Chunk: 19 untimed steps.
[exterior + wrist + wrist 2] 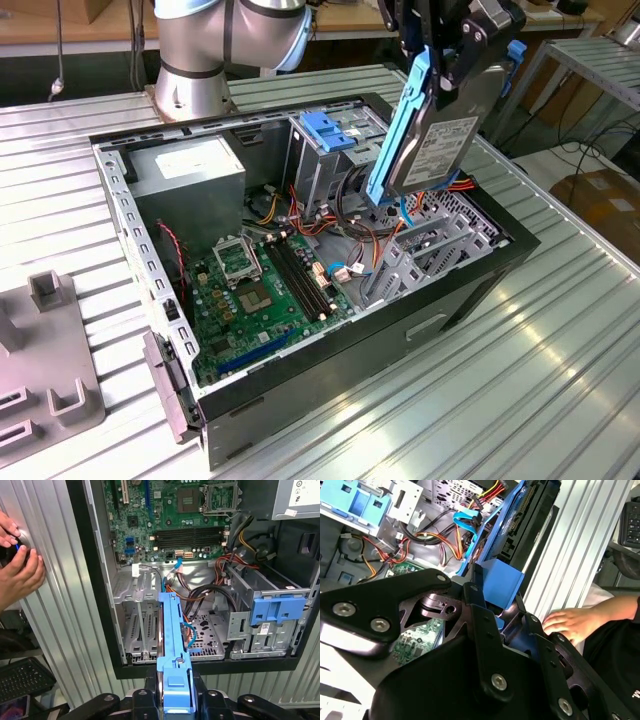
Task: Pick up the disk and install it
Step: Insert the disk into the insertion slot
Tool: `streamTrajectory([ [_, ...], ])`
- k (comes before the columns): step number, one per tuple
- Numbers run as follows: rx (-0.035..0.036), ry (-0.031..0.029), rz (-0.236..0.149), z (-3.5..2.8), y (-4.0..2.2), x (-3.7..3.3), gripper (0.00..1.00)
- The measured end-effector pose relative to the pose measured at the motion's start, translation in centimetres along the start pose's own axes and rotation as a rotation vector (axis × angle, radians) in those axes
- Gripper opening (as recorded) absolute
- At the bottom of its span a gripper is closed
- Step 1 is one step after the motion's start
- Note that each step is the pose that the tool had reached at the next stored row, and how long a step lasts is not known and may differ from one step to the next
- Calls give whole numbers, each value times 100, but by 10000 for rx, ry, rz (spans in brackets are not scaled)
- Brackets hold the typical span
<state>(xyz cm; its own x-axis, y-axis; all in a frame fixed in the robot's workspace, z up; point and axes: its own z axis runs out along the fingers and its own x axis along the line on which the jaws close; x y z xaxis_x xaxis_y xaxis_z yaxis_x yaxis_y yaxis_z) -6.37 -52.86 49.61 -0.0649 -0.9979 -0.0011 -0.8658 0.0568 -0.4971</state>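
Exterior view: the gripper is clenched on the disk, hanging it on edge, tilted, above the open computer case. The case sits on a ribbed metal table. There's a grey fixture at the exterior view's left and a cardboard box on the floor at its right.

Second wrist view: a person's hand rests on the ribbed tabletop.

First wrist view: the disk's blue rail sits between the black fingers, over the case. Two hands are at the table's edge, and a keyboard lies beyond it.
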Motion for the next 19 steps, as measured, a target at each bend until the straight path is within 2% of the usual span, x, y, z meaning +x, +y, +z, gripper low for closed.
streamTrajectory([
  [5,8,-3,2,88,-28,53,37],
  [9,8,-17,9,142,-37,129,37],
  [11,7,-24,14,176,-52,174,37],
  [15,6,-27,15,261,-120,224,37],
  [17,9,-31,18,291,-116,262,37],
  [19,3,-121,70,360,-153,275,37],
])
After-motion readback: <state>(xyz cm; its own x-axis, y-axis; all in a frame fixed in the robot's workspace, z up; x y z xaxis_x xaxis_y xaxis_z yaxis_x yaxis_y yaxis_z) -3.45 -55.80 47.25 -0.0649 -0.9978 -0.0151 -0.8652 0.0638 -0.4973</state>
